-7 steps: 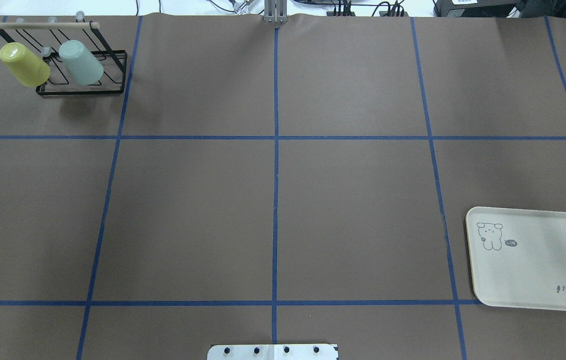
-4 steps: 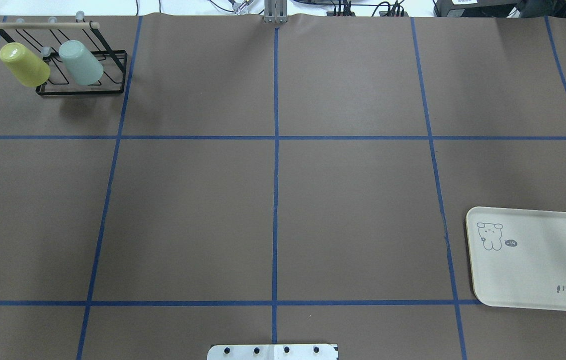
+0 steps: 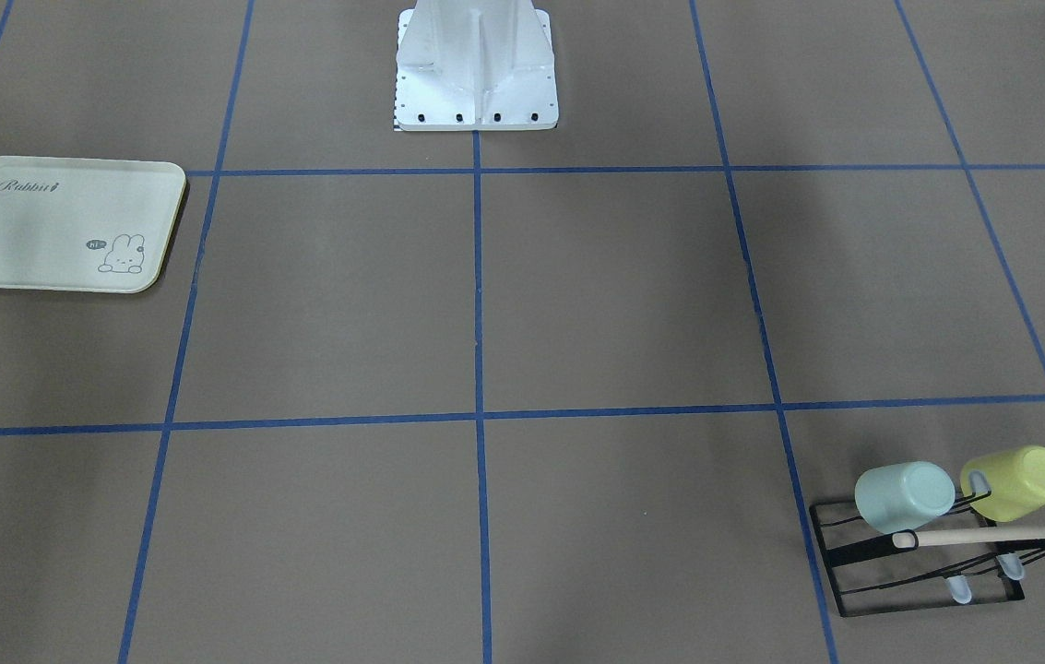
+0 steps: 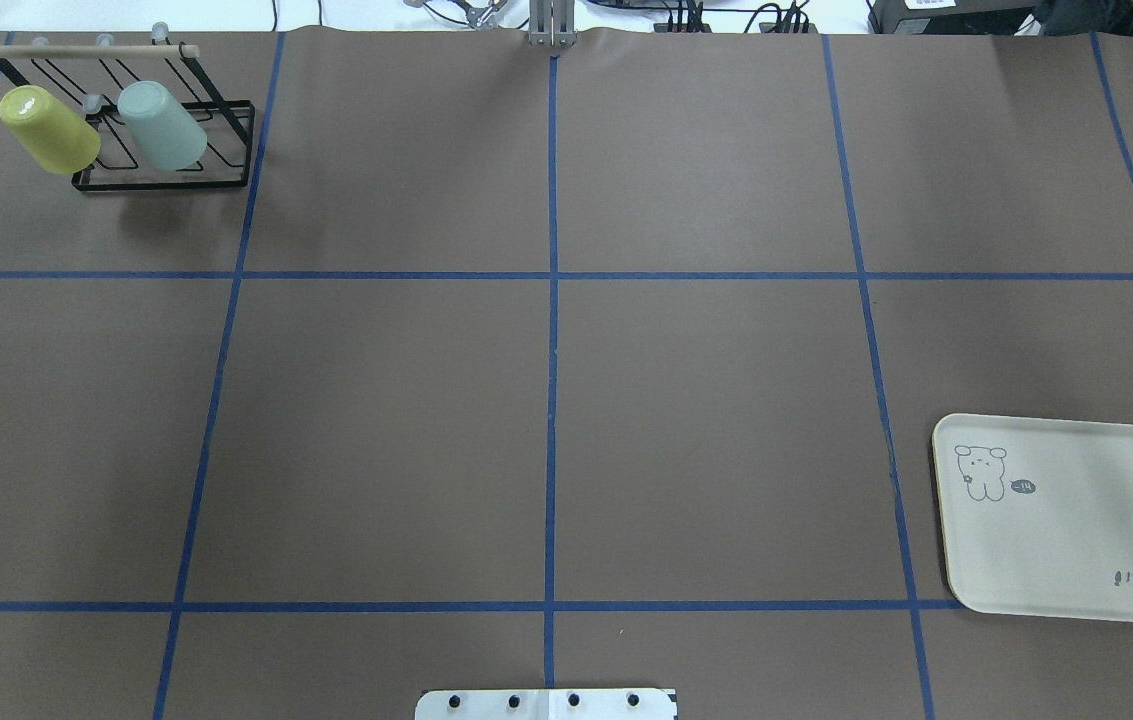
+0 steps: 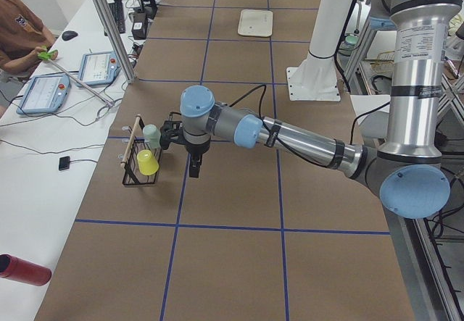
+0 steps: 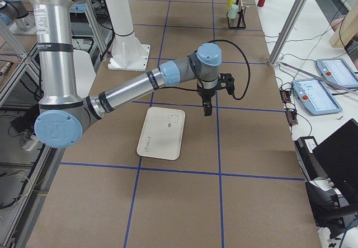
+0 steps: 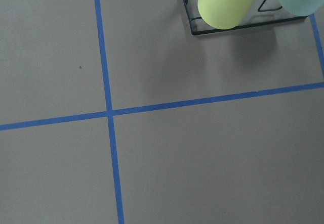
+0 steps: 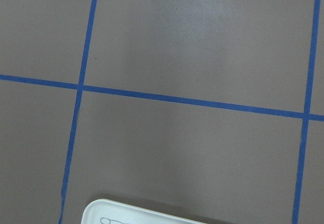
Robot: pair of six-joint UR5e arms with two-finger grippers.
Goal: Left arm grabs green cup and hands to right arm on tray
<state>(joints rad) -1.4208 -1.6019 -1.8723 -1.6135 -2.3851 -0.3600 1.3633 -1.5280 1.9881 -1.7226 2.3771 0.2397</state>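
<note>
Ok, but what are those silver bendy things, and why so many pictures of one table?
Those are two robot arms, the left arm and the right arm, each ending in a black pincer for grabbing. Several cameras watch at once: one from above, one facing the robot, one at each table end, and one on each wrist. On the table, a pale green cup and a yellow cup sit tipped on a black wire rack, and a cream tray with a bunny lies far away. The left pincer hangs beside the rack, the right pincer near the tray. Neither holds a cup.
</note>
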